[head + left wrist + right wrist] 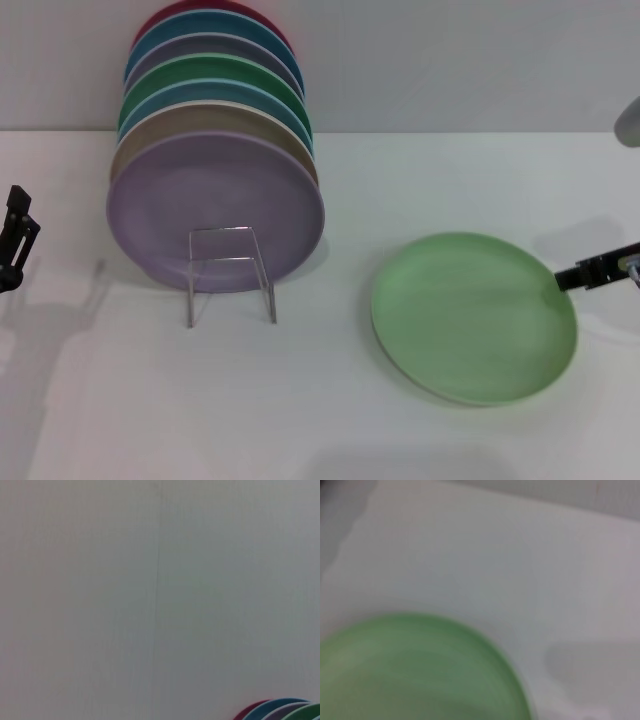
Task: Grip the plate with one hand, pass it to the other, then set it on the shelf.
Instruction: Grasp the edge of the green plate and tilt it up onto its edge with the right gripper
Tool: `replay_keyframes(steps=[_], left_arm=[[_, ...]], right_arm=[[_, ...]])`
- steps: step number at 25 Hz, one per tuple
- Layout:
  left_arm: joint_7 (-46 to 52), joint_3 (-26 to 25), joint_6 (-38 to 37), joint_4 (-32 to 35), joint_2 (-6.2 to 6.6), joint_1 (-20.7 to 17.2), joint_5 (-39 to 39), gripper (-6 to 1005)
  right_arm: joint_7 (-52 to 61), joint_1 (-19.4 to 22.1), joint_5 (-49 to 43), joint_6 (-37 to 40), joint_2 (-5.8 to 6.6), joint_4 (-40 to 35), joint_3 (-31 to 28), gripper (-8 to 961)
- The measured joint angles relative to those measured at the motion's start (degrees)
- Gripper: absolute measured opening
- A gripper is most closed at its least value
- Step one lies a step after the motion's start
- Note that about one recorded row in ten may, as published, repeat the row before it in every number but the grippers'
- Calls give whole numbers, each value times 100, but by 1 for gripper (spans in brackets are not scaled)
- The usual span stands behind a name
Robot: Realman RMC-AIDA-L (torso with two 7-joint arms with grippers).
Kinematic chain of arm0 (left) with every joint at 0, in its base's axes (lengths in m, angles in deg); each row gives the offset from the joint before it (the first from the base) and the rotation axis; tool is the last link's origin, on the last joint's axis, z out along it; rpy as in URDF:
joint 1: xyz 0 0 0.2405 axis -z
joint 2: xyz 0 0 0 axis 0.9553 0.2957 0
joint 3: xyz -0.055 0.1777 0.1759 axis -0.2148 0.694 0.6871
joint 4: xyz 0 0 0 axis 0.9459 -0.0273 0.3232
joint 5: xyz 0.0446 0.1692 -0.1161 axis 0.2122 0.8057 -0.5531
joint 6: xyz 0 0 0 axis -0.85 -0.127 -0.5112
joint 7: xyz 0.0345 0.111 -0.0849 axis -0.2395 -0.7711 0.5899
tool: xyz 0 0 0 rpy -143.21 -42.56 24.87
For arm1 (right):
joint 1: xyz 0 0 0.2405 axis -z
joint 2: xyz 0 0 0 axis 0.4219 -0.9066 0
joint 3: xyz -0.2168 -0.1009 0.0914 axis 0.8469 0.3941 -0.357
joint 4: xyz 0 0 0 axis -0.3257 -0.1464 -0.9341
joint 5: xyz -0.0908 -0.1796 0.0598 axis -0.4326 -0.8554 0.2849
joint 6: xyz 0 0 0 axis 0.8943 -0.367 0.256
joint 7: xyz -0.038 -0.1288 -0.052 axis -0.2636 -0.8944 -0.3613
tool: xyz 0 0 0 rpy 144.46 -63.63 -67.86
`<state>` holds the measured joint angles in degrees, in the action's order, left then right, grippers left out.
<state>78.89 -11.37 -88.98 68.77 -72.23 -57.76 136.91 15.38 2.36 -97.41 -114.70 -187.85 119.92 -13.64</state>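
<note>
Plate: the pale mint-green plate [474, 317] is lying on the white table [320, 420], well to the right of the rack and apart from it; in the right wrist view it [415, 670] is filling the lower part of the picture.
Shelf: the thin wire shelf [229, 272] is standing on the table, its small square front loop jutting out in front of the stacked plates.
Stack: a row of upright plates is leaning in the shelf, with the lilac plate [216, 208] at the front and tan, blue, green and red ones showing behind it; their top edges [280, 710] are peeking into a corner of the left wrist view.
Right gripper: the right gripper [590, 272] is reaching in from the right edge, its dark tip sitting at the plate's right rim; whether the fingers are apart or clamped on it I cannot tell.
Left gripper: the left gripper [14, 240] is hanging at the left edge, well away from the shelf and the plate; its finger state is not showing.
</note>
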Motion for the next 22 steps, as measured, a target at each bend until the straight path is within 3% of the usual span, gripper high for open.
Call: replay_keyframes(steps=[22], left_arm=[[0,-1,0,3,0,21,-20,817]], right_arm=[[61,-299,58,178,-33,-822,-120,529]])
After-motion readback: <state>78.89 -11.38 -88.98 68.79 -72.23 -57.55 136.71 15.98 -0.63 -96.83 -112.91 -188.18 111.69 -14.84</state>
